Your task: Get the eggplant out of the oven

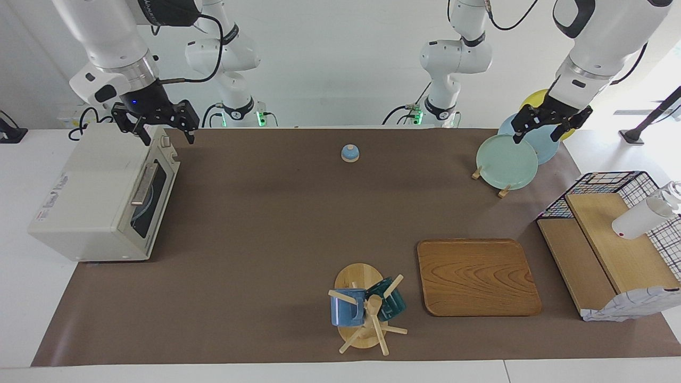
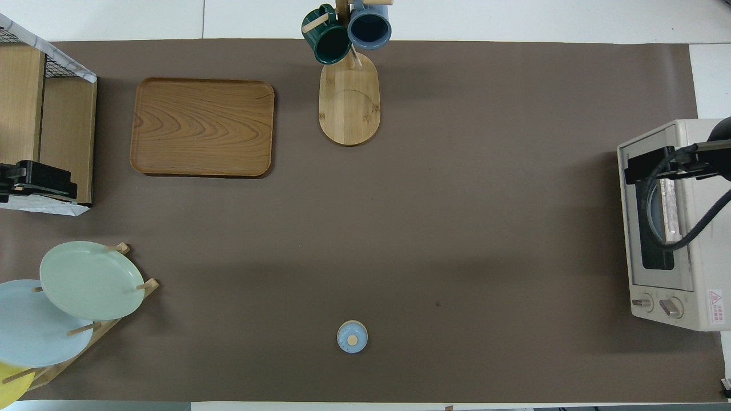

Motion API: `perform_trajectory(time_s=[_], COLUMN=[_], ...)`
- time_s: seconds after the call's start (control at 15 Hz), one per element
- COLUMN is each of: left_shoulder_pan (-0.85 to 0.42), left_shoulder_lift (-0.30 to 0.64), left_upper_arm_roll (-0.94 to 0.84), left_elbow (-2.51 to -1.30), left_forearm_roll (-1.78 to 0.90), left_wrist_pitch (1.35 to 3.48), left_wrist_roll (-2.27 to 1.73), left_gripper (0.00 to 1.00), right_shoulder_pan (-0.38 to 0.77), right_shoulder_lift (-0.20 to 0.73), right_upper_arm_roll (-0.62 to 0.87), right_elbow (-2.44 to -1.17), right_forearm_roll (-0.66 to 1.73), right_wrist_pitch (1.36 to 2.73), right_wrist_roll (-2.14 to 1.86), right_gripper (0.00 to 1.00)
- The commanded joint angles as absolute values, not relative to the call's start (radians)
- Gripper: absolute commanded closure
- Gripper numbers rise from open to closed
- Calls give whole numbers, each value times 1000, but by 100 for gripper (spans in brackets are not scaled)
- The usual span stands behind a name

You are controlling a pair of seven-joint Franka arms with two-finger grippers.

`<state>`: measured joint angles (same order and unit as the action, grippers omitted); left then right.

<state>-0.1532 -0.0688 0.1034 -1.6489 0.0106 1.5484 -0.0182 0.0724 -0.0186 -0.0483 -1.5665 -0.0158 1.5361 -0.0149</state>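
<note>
A brown mat (image 1: 298,223) is spread over the white table (image 1: 16,298). The oven (image 1: 101,197) is placed at the right arm's end, its door shut; the eggplant cannot be seen. The right gripper (image 1: 162,130) is held over the oven's top corner, jaws wide and empty. The left gripper (image 1: 548,127) is held over the mat by the wooden shelf, jaws wide and empty too.

Bright, even overhead light casts soft shadows on the brown table mat (image 1: 266,223), with window glare blowing out the facing view's upper right.
</note>
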Motion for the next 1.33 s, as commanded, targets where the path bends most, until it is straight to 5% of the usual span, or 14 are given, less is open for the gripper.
perform_trajectory(time_s=[0.0, 0.6, 0.66, 0.8, 0.86, 1.26], left_shoulder_pan=[-152, -152, -152, -152, -152, -152], left_shoulder_lift=[-89, -89, -87, -87, -87, -89], left_upper_arm_roll=[101, 101, 101, 101, 101, 101], left_elbow=[-1663, -1663, -1663, -1663, -1663, -1663], left_forearm_roll=[21, 21, 21, 21, 21, 21], left_wrist_pitch=[1539, 1537, 1537, 1537, 1537, 1537], left_wrist_roll=[-9, -9, -9, -9, -9, -9], left_gripper=[0, 0, 0, 0, 0, 0], right_shoulder_pan=[58, 72, 72, 71, 71, 48], right_shoulder_lift=[-32, -34, -37, -63, -87, -134], right_upper_arm_roll=[-43, -28, -23, -23, -23, -29], right_elbow=[-1580, -1582, -1591, -1652, -1716, -1927], right_forearm_roll=[2, 2, 2, 5, 6, -1], right_wrist_pitch=[1539, 1542, 1545, 1584, 1635, 1828], right_wrist_roll=[-35, -14, -21, -26, -23, -29], right_gripper=[0, 0, 8, 80, 100, 100])
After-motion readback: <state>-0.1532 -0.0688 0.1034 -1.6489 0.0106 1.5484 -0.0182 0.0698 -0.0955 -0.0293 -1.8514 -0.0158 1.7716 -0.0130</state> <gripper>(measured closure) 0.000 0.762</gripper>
